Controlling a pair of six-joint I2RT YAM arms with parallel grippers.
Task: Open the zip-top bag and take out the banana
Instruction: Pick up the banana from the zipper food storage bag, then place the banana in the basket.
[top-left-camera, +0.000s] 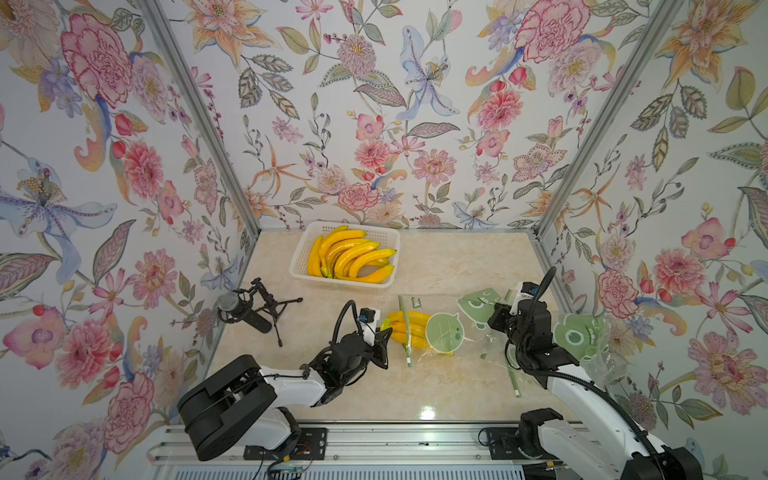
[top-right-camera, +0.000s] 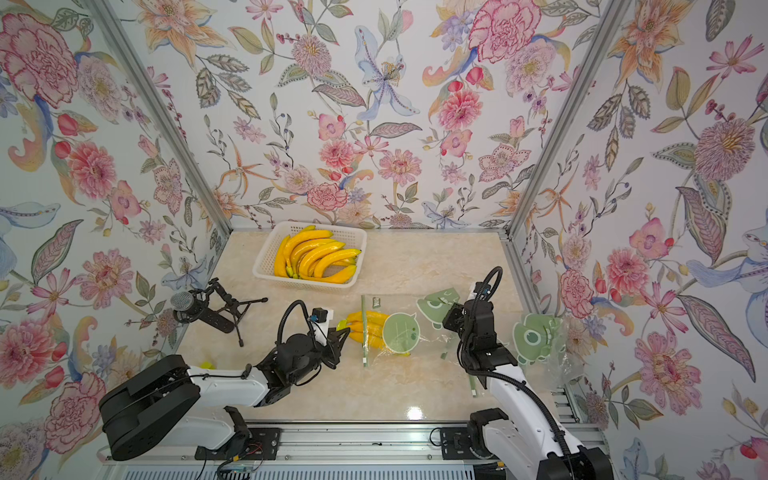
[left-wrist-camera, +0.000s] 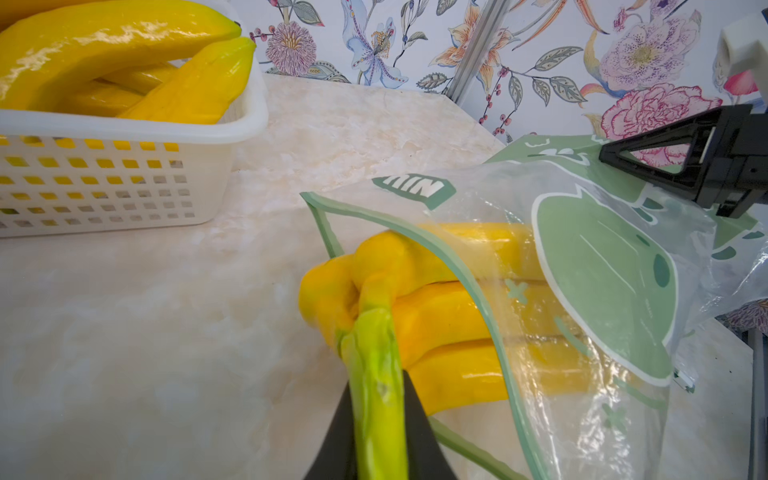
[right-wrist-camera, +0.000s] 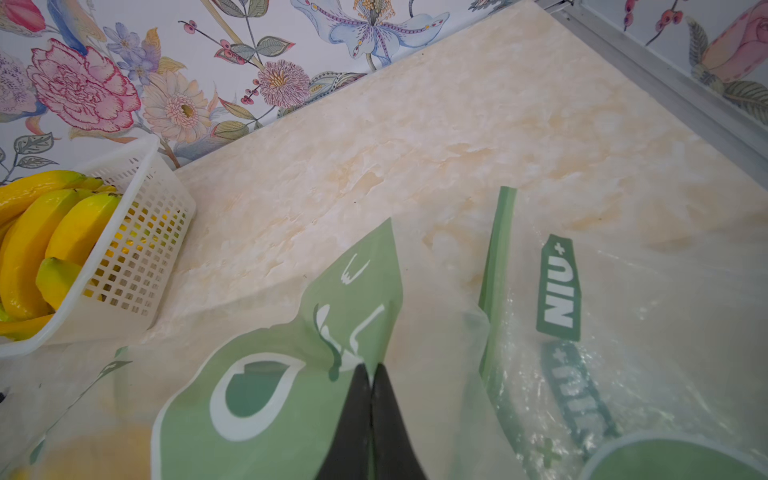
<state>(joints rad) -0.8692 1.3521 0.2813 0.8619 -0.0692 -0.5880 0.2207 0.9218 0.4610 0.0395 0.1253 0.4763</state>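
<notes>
Jaws of the left gripper (left-wrist-camera: 376, 399) stand nearly closed, clamped on the lime-green stem (left-wrist-camera: 374, 357) of the bunch of yellow plastic bananas (left-wrist-camera: 436, 324). The stem end of the bunch pokes out of the open mouth of the clear zip-top bag with green cartoon print (left-wrist-camera: 602, 270), while the rest lies inside the bag. In both top views the bag lies flat on the pale marble-pattern bench (top-left-camera: 436, 270), between the two arms, with the left gripper (top-left-camera: 384, 332) at its mouth.

The right gripper (right-wrist-camera: 371, 374) is fully closed, pinching a green-printed fold of the bag's film at the end away from the mouth, and lifting it slightly off the bench.

The far ends of the bananas are blurred behind the round green print (top-left-camera: 444, 332). In each wrist view the gripper is cut off by the frame's edge. A second clear bag with a green "NIU+" label (right-wrist-camera: 559, 286) lies just beside the right gripper. More crumpled clear bags (top-left-camera: 582, 332) sit by the right wall, and their number is hard to tell. A white perforated plastic basket (top-left-camera: 296, 259) of yellow bananas stands at the back. A black microphone on a small tripod (top-left-camera: 232, 305) lies at the left.
</notes>
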